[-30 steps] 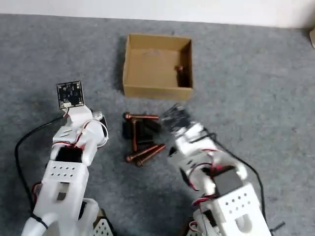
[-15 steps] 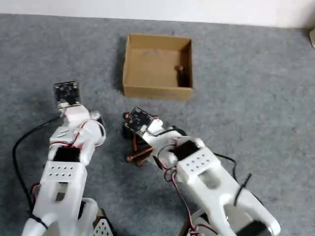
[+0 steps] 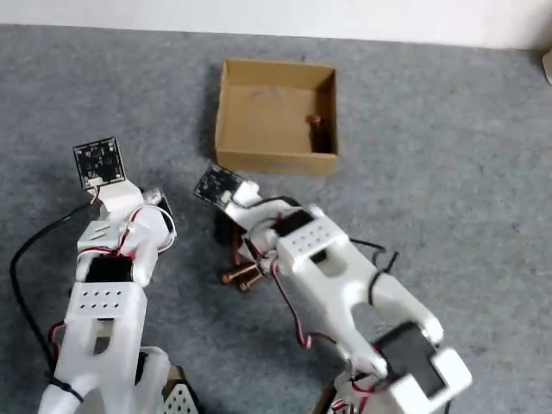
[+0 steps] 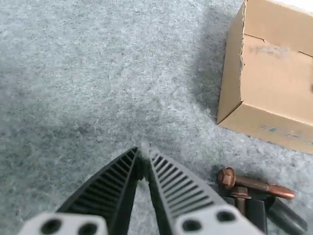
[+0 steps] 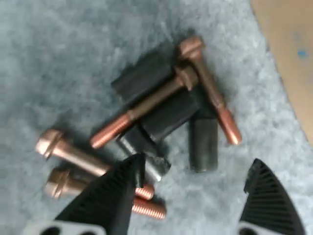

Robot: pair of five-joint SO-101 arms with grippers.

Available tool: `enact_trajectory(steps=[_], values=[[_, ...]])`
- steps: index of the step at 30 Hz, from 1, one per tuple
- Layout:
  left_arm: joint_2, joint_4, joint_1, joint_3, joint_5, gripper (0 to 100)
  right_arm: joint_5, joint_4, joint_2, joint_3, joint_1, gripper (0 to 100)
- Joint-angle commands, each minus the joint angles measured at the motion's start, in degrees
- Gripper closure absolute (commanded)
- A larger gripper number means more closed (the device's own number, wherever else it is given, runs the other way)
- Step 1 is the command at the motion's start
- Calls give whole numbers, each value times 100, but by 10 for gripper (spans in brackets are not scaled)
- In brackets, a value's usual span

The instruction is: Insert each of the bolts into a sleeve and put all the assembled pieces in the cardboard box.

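The floor is a grey carpet point(image 3: 448, 172), and on it stands the cardboard box point(image 3: 274, 157), open at the top. In one corner of the box stands one copper-headed piece point(image 3: 316, 128). My left gripper point(image 4: 143, 152) is over bare carpet, beside the box and apart from it. Its two fingers are pressed together with nothing between them. My right gripper point(image 5: 195, 164) hangs above the heap of parts in front of the box, with its fingers point(image 5: 112, 191) spread wide and holding nothing. In this heap one long bolt point(image 5: 146, 110) lies across the black sleeves point(image 5: 171, 115), and a second bolt point(image 5: 210, 93) crosses near its head. Two more bolts point(image 5: 73, 152) lie side by side on the carpet, partly under one of my fingers. One sleeve point(image 5: 203, 139) lies just between my open fingertips.
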Motion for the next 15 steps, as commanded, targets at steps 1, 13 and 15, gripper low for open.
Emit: enact_trajectory(steps=[1,13,15], values=[[4,18,-48,-295,35,992,79,-127,330,-462,-84,698],[-13,18,-40,-295,35,992,44,-145,752,-479,215,698],[-13,18,-40,-295,35,992,44,-145,848,-479,286,698]])
